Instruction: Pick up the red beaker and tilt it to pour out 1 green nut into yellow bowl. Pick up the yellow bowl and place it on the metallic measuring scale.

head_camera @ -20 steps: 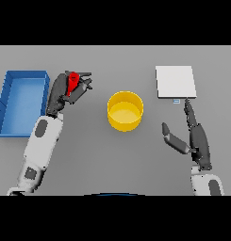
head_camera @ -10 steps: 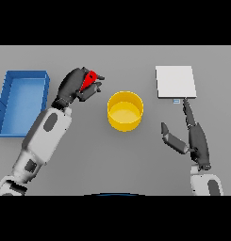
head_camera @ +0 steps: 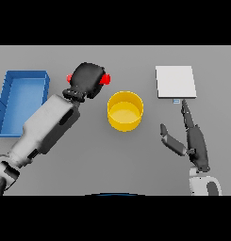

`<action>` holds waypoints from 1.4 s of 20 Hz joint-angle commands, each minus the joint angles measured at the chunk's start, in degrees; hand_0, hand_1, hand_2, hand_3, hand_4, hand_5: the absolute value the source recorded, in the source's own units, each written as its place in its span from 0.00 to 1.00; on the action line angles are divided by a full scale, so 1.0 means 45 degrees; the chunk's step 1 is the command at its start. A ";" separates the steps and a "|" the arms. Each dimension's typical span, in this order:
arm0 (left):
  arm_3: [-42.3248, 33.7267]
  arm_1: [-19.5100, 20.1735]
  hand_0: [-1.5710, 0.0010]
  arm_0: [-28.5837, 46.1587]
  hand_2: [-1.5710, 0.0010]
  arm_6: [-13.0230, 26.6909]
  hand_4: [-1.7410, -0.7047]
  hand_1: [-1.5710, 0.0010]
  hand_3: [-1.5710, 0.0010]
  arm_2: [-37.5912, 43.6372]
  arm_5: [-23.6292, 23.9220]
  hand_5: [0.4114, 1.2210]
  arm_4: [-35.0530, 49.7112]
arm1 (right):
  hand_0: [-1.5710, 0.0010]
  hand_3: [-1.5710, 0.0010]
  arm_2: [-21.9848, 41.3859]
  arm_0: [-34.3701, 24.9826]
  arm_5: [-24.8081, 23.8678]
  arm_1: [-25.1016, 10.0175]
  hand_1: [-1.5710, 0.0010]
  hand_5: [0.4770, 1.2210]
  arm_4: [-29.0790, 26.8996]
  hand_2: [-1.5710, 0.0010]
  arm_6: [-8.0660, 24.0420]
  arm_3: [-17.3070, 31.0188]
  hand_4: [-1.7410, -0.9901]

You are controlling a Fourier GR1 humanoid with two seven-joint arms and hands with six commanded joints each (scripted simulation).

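Your left hand [head_camera: 87,80] is clenched round the red beaker [head_camera: 105,79], and you see it mostly from the back, so the beaker shows only as two red bits: one poking out at the hand's 3 o'clock side, a smaller one at its 9 o'clock side. You cannot tell from this view how far the beaker is tipped, nor whether the nut is inside it. The left arm runs from the hand down toward 7 o'clock, crossing the table [head_camera: 136,169] to the lower left edge.

Just beside the hand, toward 4 o'clock, sits the yellow bowl [head_camera: 125,110], upright and apart from the fingers; the red tip of the beaker lies close to the bowl's rim at its 11 o'clock side, not over the middle. You can see nothing lying in the bowl.

At 9 o'clock from the hand, well apart, lies the blue tray [head_camera: 8,92] along the table's left edge.

At 2 o'clock from the bowl, past a stretch of bare table, is the scale [head_camera: 176,81], a pale square plate. Below it, at 6 o'clock, your right hand [head_camera: 194,141] rests released, fingers straight and pointing up toward the scale's near edge, thumb spread to the left, holding nothing.
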 commanded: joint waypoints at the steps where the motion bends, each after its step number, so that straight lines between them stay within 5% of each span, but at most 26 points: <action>1: 0.0227 0.0010 0.00 -0.0273 0.00 -0.0067 0.05 0.00 0.00 -0.0291 -0.0101 0.97 -0.0300 | 1.00 1.00 -0.0005 -0.0079 -0.0063 0.0061 1.00 0.31 0.0056 1.00 0.0035 0.0250 0.61; 3: 0.0140 0.0365 0.00 -0.0570 0.00 -0.0362 0.07 0.00 0.00 -0.0940 -0.0676 0.98 -0.0756 | 1.00 1.00 0.0025 -0.0092 -0.0056 0.0184 1.00 0.30 -0.0033 1.00 -0.0130 0.0305 0.61; 7: 0.0501 0.0394 0.00 -0.1691 0.00 -0.0787 0.04 0.00 0.19 -0.2325 -0.2065 0.99 -0.1594 | 1.00 1.00 -0.0212 -0.0067 -0.0072 0.0240 1.00 0.27 -0.0396 1.00 -0.0337 0.0315 0.60; 14: 0.1532 0.0406 0.00 -0.3172 0.00 -0.2195 0.01 0.00 0.04 -0.4754 -0.3094 1.00 -0.3093 | 1.00 1.00 -0.0334 -0.0093 -0.0087 0.0485 1.00 0.22 -0.0717 1.00 -0.0459 0.0618 0.60; 28: 0.3267 -0.0233 0.00 -0.5699 0.00 -0.3487 0.01 0.00 0.00 -0.8031 -0.3926 1.00 -0.4947 | 1.00 1.00 -0.0134 -0.0104 -0.0592 0.0480 1.00 0.15 0.0105 1.00 -0.0231 0.0508 0.70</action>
